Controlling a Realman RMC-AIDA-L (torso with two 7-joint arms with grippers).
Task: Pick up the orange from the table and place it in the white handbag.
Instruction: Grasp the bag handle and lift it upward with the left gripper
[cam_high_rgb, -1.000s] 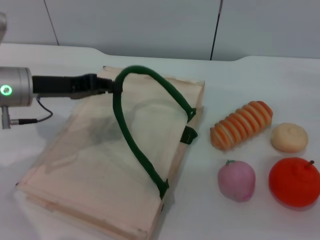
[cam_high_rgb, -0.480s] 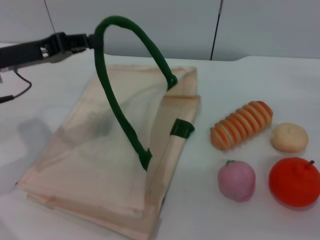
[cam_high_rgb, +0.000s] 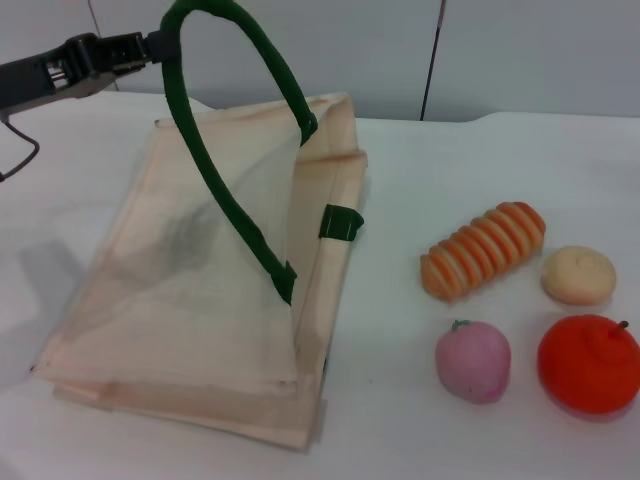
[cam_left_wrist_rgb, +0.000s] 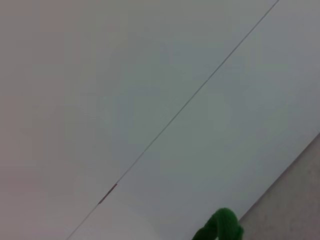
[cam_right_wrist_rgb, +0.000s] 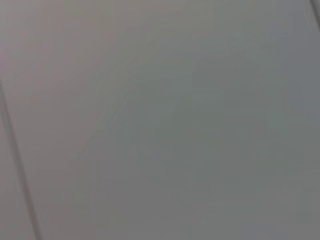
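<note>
Left end effector (cam_high_rgb: 150, 45) is clamped on the green handle (cam_high_rgb: 215, 130) of the white handbag (cam_high_rgb: 200, 300), at the top of the loop. Since a second ago it has gone up and back toward the far-left: the handle was low over the flat bag, now it stands tall and taut, and the bag's upper panel is pulled up into a tent with the mouth gaping on the side facing the fruit. The bag's near edge has stayed on the bench (cam_high_rgb: 400, 420). Judgement: this is the open-the-bag step, nearly done; the drop-in comes next.

Left arm pose: reaches in from the far-left, forearm roughly level, high above the bench, end effector pointing right into the handle. Left wrist view shows only wall and a bit of green handle (cam_left_wrist_rgb: 220, 227).

The orange (cam_high_rgb: 588, 362) is untouched, on the bench at near-right, well apart from the bag, just beside the pink peach (cam_high_rgb: 472, 361). Striped bread (cam_high_rgb: 484, 250) and a cream bun (cam_high_rgb: 578, 274) lie behind them.

Right end effector is not in view; the right wrist view shows blank wall only. Judgement: the right arm does the pick.
</note>
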